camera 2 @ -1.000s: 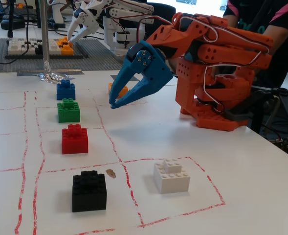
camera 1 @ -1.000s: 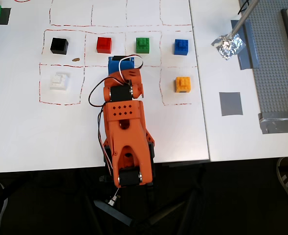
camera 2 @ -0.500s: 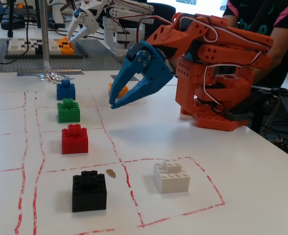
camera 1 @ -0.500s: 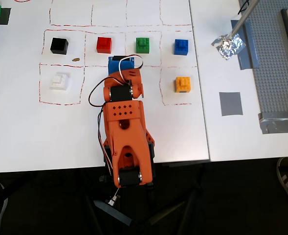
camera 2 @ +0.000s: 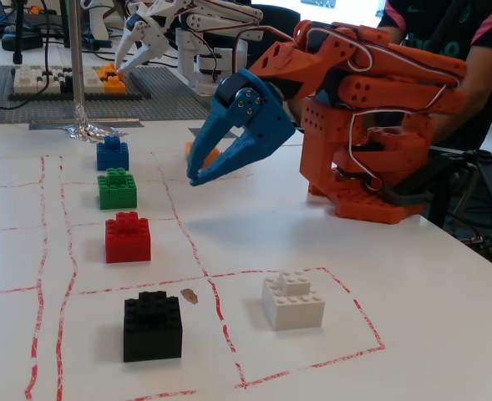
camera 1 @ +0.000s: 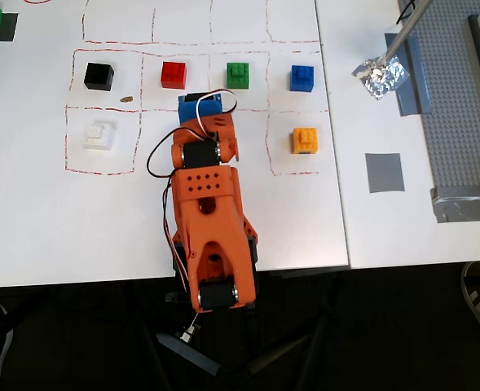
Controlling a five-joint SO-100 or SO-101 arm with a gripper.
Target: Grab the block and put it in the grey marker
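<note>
The black block (camera 1: pixel 99 76) sits alone in the left cell of the upper red-lined row; in the fixed view the block (camera 2: pixel 152 327) is nearest the camera. On the table's right side lies the grey marker (camera 1: pixel 384 173), a flat dark square; the fixed view shows part of it, behind the gripper. My blue gripper (camera 2: pixel 191 174) hangs above the table near the middle of the grid, to the right of the block in the overhead view and well away from it. Its fingers stand a little apart with nothing between them. From overhead the gripper (camera 1: pixel 200 104) is mostly covered by the orange arm.
Red (camera 1: pixel 173 74), green (camera 1: pixel 239 74) and blue (camera 1: pixel 302 77) bricks share the block's row. A white brick (camera 1: pixel 99 135) and an orange one (camera 1: pixel 305 139) lie in the row below. Crumpled foil (camera 1: pixel 380 76) and a grey studded baseplate (camera 1: pixel 468 106) are at the right.
The gripper has hardly moved in the overhead view. The bricks have not moved.
</note>
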